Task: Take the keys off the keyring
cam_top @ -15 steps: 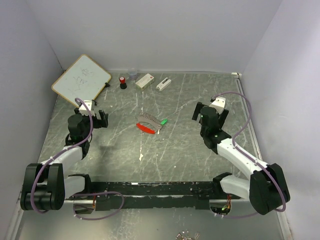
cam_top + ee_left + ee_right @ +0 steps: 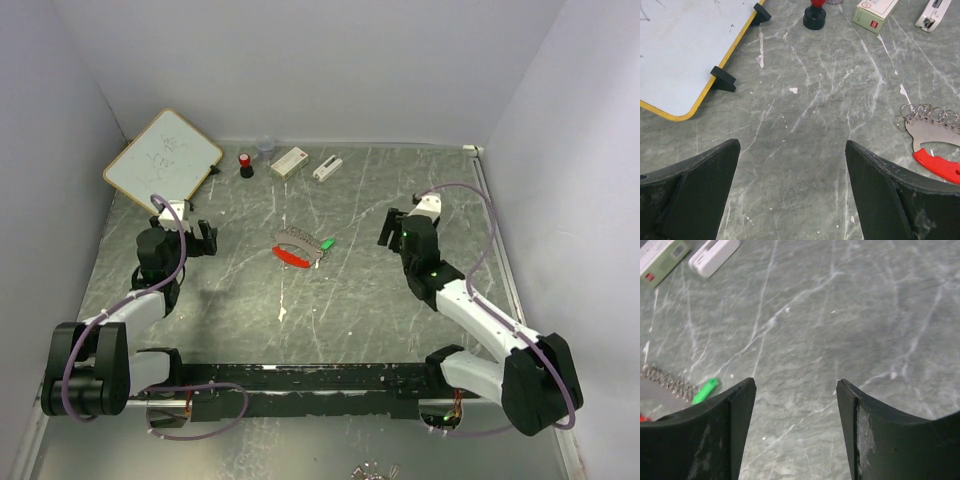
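The keyring (image 2: pixel 296 238), a silvery plate edged with a row of small rings, lies mid-table. A red handle (image 2: pixel 291 258) lies at its near side and a green key (image 2: pixel 326 243) at its right end. In the left wrist view the keyring (image 2: pixel 929 128) and the red handle (image 2: pixel 939 164) show at the right edge. In the right wrist view the green key (image 2: pixel 706 390) and the rings (image 2: pixel 667 381) show at the left. My left gripper (image 2: pixel 197 237) (image 2: pixel 792 146) stands open to the left of them, holding nothing. My right gripper (image 2: pixel 393 230) (image 2: pixel 795 383) stands open to their right, also holding nothing.
A whiteboard (image 2: pixel 163 157) leans on black feet at the back left. Beside it stand a red-and-black cylinder (image 2: pixel 245 164), a small clear cup (image 2: pixel 265 147) and two white blocks (image 2: pixel 289 161) (image 2: pixel 327 168). Walls close in the table on three sides.
My right gripper has shifted a little to the left, toward the keys. The left arm has barely moved, and the keys and keyring lie where they were.
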You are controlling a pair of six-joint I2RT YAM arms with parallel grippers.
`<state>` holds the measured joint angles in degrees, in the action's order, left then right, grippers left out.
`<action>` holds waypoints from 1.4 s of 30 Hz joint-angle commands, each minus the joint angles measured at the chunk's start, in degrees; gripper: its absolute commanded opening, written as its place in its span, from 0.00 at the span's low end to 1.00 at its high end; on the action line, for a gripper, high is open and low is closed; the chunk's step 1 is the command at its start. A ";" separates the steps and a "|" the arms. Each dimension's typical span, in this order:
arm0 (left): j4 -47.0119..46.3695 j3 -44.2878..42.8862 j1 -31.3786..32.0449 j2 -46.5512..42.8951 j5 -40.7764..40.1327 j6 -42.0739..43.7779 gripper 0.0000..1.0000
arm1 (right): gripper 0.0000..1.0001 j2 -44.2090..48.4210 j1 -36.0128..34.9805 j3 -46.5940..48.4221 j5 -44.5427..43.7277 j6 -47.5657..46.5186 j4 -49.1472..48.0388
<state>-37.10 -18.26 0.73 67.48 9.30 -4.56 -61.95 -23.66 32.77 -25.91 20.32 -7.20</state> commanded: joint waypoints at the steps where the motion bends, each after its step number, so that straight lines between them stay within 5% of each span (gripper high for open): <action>1: -0.41 -2.69 0.41 1.90 1.73 -0.54 0.98 | 0.59 -3.44 -1.90 1.48 9.41 -1.90 -1.65; 11: -0.19 -2.85 0.47 1.95 1.51 -0.74 0.98 | 0.67 -14.18 -10.28 4.11 12.40 1.59 -4.00; 15: -0.08 -2.86 0.45 2.04 1.55 -0.77 0.98 | 0.60 -18.68 -11.87 5.01 14.78 3.21 -7.17; 18: 0.08 -2.92 0.47 2.04 1.39 -0.73 0.98 | 0.46 -21.43 -12.19 6.07 16.27 4.34 -8.94; 24: 0.10 -3.09 0.49 2.36 1.40 -0.65 0.98 | 0.39 -25.98 -12.59 8.41 19.42 5.94 -10.76; 42: 0.10 -3.51 0.47 3.33 2.44 -0.77 0.98 | 0.50 -31.77 -12.75 10.29 18.18 11.50 -14.76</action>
<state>-36.75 -20.10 0.86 70.22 9.89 -4.95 -92.73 -36.12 41.47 -5.91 29.10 -19.81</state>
